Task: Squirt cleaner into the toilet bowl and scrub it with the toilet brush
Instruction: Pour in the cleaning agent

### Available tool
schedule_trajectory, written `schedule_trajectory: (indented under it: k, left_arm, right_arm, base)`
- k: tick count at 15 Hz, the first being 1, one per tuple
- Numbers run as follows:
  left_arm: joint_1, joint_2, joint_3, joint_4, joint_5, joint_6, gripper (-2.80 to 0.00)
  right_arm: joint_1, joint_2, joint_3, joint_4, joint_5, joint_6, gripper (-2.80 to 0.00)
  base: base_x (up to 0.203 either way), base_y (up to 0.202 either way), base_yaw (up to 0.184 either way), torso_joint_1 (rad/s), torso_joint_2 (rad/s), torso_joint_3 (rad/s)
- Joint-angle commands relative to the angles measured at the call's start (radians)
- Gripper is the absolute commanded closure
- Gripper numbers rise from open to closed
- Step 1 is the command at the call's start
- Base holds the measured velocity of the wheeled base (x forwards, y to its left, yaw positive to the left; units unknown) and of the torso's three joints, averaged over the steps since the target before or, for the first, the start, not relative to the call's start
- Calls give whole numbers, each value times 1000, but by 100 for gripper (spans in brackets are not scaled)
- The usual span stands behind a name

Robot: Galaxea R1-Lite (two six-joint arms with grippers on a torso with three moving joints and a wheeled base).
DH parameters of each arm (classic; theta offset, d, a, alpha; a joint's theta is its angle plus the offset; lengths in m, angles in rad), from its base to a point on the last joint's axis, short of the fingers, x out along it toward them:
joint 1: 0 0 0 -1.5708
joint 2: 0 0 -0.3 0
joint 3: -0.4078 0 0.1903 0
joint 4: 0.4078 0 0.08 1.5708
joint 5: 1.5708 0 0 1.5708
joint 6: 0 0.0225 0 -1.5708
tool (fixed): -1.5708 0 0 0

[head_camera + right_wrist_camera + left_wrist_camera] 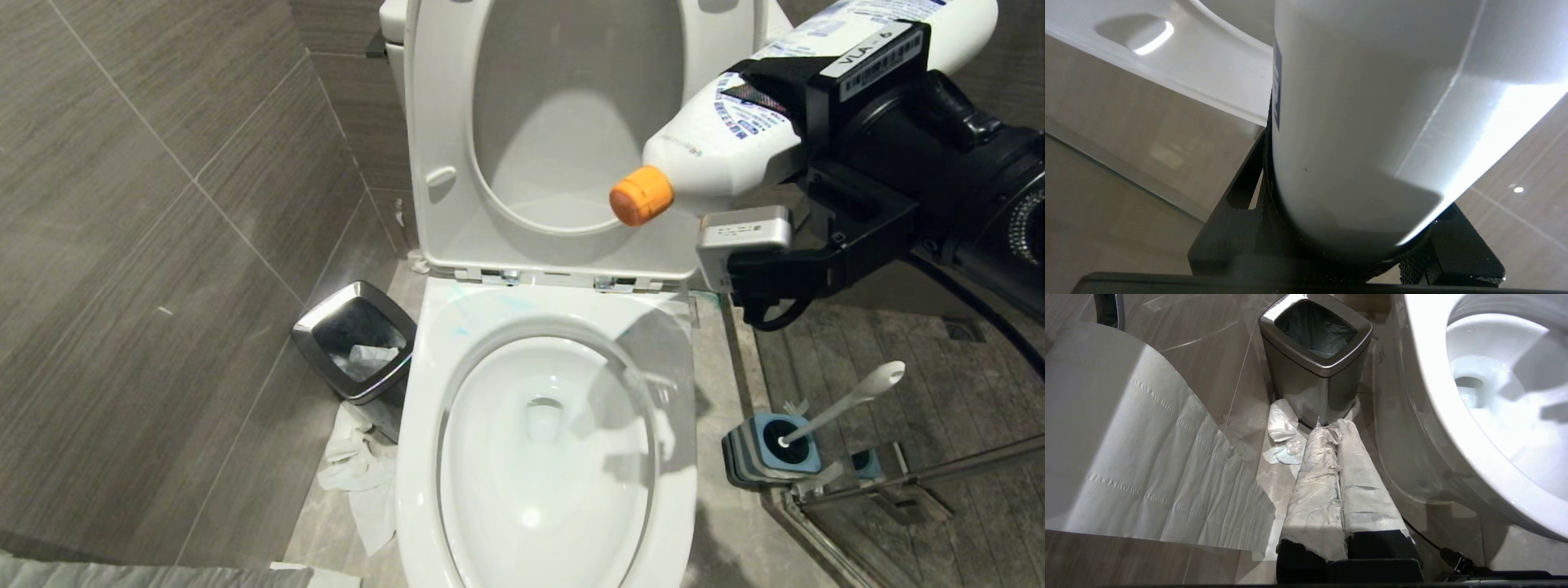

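Note:
My right gripper [804, 122] is shut on a white cleaner bottle [735, 139] with an orange cap [642, 195]. The bottle lies tilted, cap pointing left and slightly down, in front of the raised seat and lid [441, 122]. Its white body [1372, 122] fills the right wrist view between the black fingers. The white toilet bowl [424, 425] stands open below, with faint turquoise streaks [482, 304] on the rim behind the basin. The toilet brush [849, 400] leans in its blue-and-grey holder [771, 449], right of the bowl. My left gripper [1331, 426], its fingers wrapped in white, is shut and empty, low beside the bowl's outer wall [1412, 449].
A steel bin [355, 339] stands left of the toilet, against the tiled wall. Crumpled tissue [359, 465] lies on the floor in front of it. A hanging sheet of toilet paper [1147, 457] is near the left arm. A metal-framed glass door rail [922, 474] runs past the brush holder.

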Motion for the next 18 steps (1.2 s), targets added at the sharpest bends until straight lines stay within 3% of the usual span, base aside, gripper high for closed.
schedule_trajectory:
  k: [1, 5, 18]
  left_arm:
    - [1, 1, 6, -1, 0, 0, 0]
    - [0, 1, 7, -1, 0, 0, 0]
    - [1, 1, 8, -1, 0, 0, 0]
  right_arm:
    - [1, 1, -4, -4, -3, -28, 0]
    - [1, 10, -3, -6, -4, -65, 0]
    - [14, 25, -4, -35, -6, -66, 0]
  base:
    - [0, 0, 0, 0, 0, 0]
    - [0, 0, 0, 0, 0, 0]
    - [0, 0, 0, 0, 0, 0]
